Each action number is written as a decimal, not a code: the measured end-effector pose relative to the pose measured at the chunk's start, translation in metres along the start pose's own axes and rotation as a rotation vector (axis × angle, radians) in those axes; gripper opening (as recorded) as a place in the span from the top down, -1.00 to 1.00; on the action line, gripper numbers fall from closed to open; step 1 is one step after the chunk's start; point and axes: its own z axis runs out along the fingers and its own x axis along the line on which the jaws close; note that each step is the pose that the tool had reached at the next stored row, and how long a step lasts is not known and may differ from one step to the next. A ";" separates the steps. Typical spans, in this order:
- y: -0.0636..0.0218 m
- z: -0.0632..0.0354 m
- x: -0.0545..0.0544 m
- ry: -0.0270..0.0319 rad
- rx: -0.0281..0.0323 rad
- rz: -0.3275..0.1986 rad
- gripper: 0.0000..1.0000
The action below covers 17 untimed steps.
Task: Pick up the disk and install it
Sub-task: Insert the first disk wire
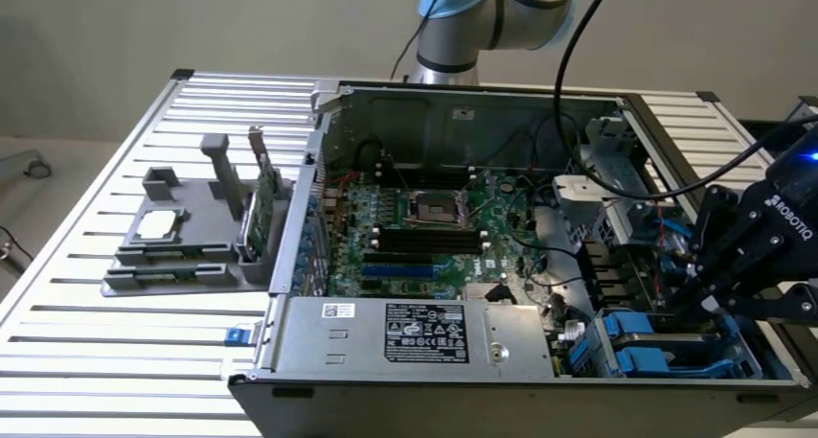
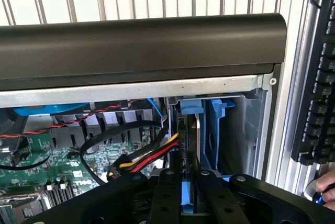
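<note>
We find the gripper [image 1: 711, 299] low inside the open case [image 1: 466, 98], over the drive bay [image 1: 665, 347] at the corner nearest the exterior view's right. In the wrist view its jaws sit clamped on the blue carrier of the disk [image 2: 187, 195], which stands on edge between them and runs straight ahead of the jaws into the blue bay frame [image 2: 215, 130]. Just beside the jaws, a bundle of red, yellow and black wires [image 2: 149, 156] crosses toward the motherboard [image 1: 422, 227]. Well apart from the jaws, outside the case on the counter [image 1: 77, 333], a grey tray [image 1: 179, 256] carries a square chip [image 1: 156, 225] and an upright green card [image 1: 260, 213]. A keyboard [image 2: 319, 77] lies past the case wall.
</note>
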 end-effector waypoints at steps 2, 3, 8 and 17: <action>0.0000 0.0001 0.000 -0.0001 0.0000 0.000 0.67; 0.0000 0.0001 0.000 0.0000 0.0000 0.000 0.67; 0.0001 0.0005 0.000 0.0002 0.0000 0.000 0.67; 0.0004 0.0013 0.000 0.0032 0.0002 -0.001 0.67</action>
